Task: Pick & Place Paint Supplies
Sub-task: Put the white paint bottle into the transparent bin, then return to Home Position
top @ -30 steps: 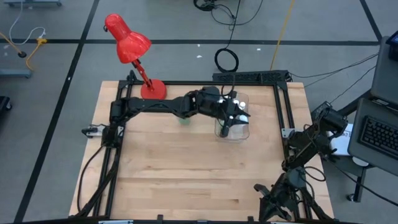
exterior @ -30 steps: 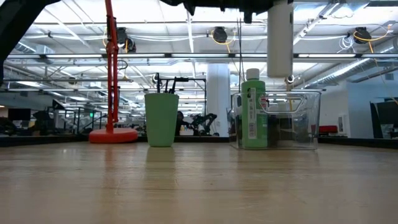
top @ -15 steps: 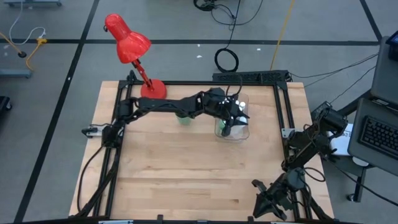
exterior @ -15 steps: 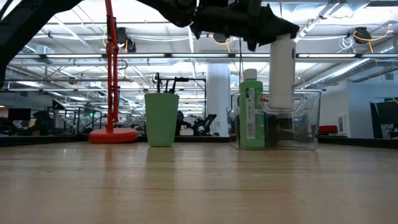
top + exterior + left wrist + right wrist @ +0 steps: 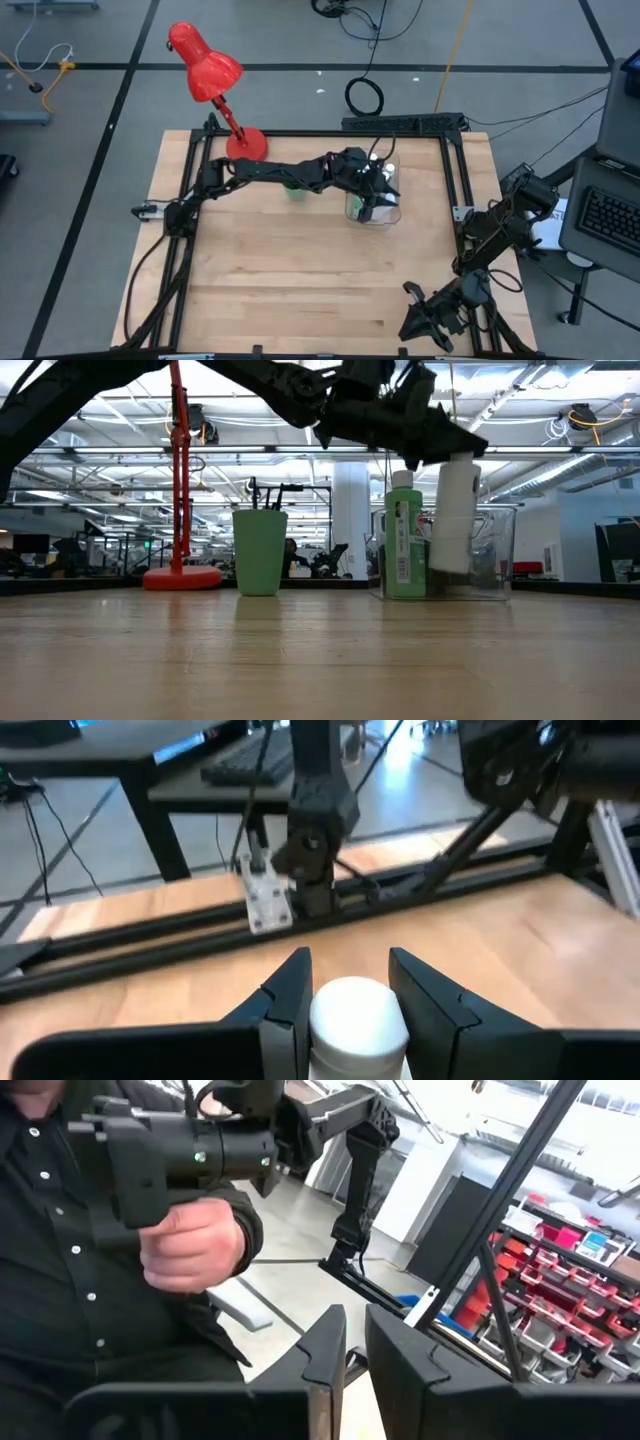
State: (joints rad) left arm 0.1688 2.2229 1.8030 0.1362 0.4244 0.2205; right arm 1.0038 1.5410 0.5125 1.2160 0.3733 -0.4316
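- Right claw parked off the near right corner of the surface, fingers close together with a thin gap, holding nothing. It has swung a little toward the far edge over the last second (idle repositioning, I think). Its wrist view shows a person's hand on a control handle in the room beyond.
- Middle of the surface is bare wood; nothing of the task lies there.
- Left claw reaches across toward the far right, clamped on the cap end of the white bottle.
- Change: a second ago the white bottle hung high above the clear tray; now it is down at tray level, slightly tilted, just beside the green bottle standing in the tray.
- Can't tell whether the bottle's base touches the tray floor yet.
- Read: placement nearly done, release looks next (risk: the tilt nudges the green bottle).
- Green cup with dark brush handles stands left of the tray near the far edge; red lamp at the far left corner.
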